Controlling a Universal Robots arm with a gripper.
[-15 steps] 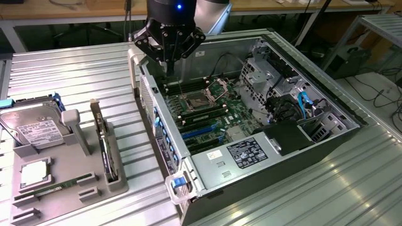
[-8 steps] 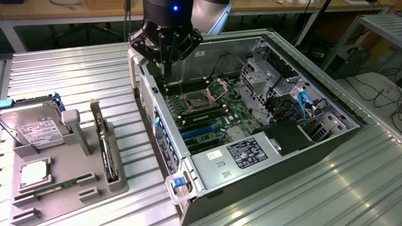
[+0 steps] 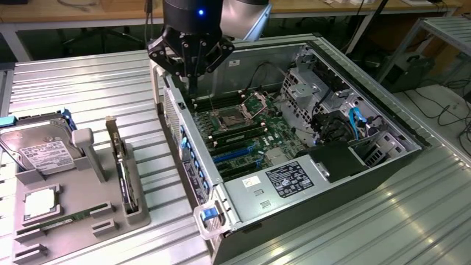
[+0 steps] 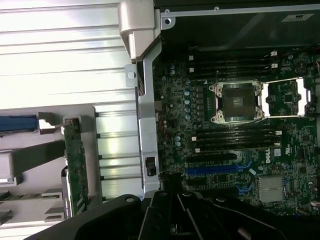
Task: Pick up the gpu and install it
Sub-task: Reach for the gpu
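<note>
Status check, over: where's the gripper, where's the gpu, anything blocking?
Gripper shut, empty, above open computer case rim. Gpu untouched, upright in grey holder at the exterior view's left. Nothing lies over it.

Worktop: ribbed metal table [image 3: 81, 88], pale silver slats running side by side. The same slats appear in the wrist view [image 4: 60, 45]. Bright glare streaks lie on the slats toward the exterior view's lower right.

Behind the table: long wooden bench [image 3: 81, 12] on pale legs [image 3: 16, 43], deep shadow beneath. A pale cord [image 3: 74, 4] lies on the bench top.

The exterior view's right: grey metal frame [image 3: 442, 33] of open bars, with a dark box [image 3: 403, 72] standing below it. Floor [image 3: 431, 102] grey, well lit. Black cables [image 3: 450, 113] trail loosely across it.
</note>
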